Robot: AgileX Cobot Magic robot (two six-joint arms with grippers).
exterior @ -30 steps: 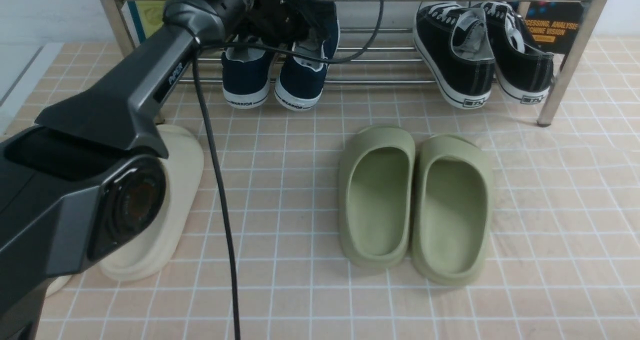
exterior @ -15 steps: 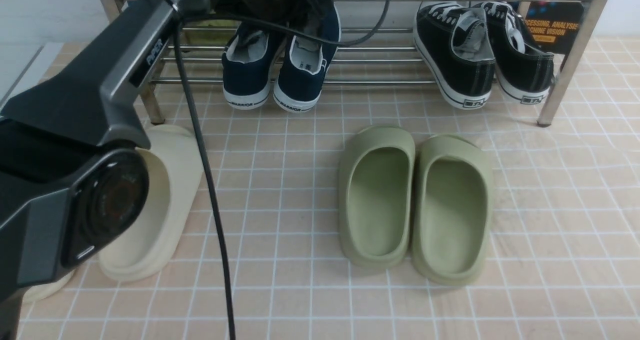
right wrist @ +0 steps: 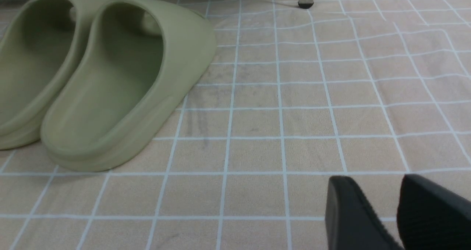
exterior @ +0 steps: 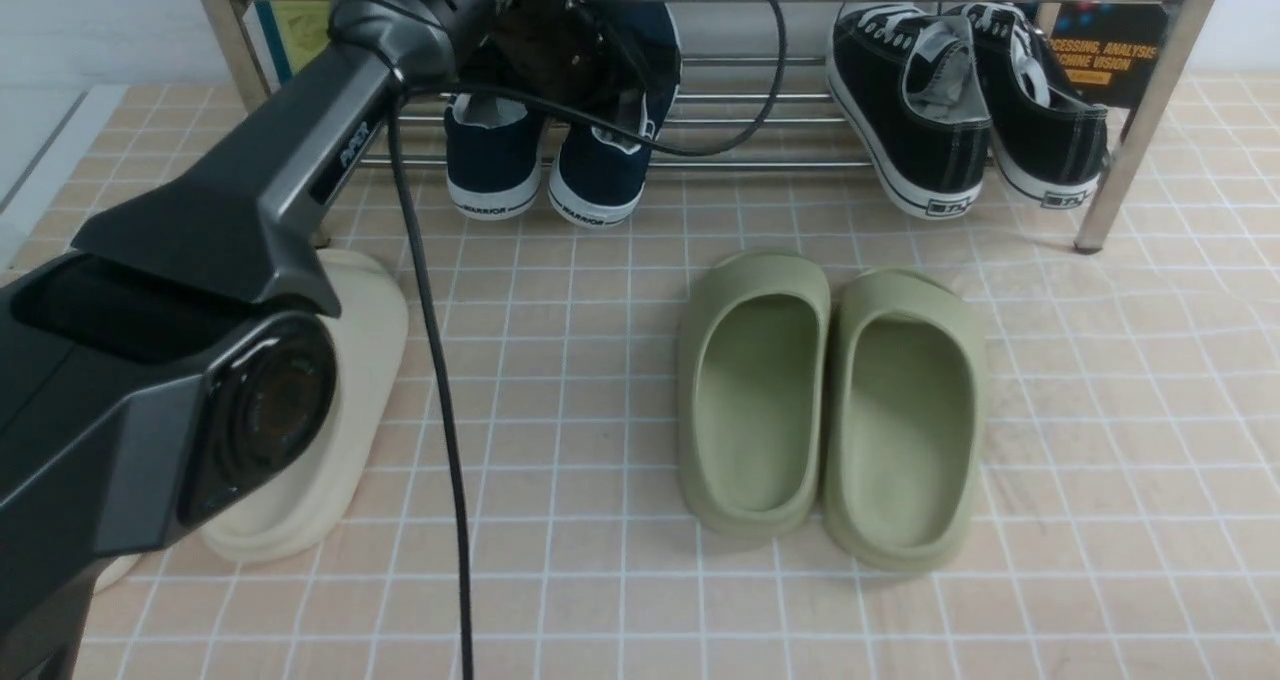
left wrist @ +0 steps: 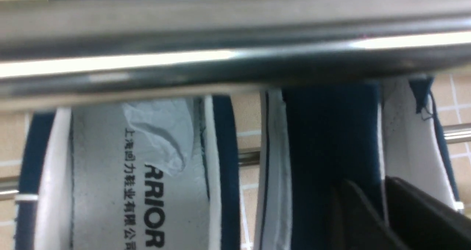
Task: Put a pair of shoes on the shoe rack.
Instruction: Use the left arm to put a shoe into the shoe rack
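Navy Warrior slip-ons [exterior: 495, 165] sit side by side, heels toward the near edge, on the lower rods of the chrome shoe rack [exterior: 780, 163] along the far edge. Left gripper [left wrist: 384, 191] pinches the side wall of the right-hand slip-on [left wrist: 331, 132]. Right gripper [right wrist: 382, 191] hangs parted and empty near olive foam slippers [right wrist: 110, 95].

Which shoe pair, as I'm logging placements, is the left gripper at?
The navy slip-ons with white soles, at the left of the shoe rack; the left gripper is over them. The black lace-ups sit to their right, the green slippers on the floor.
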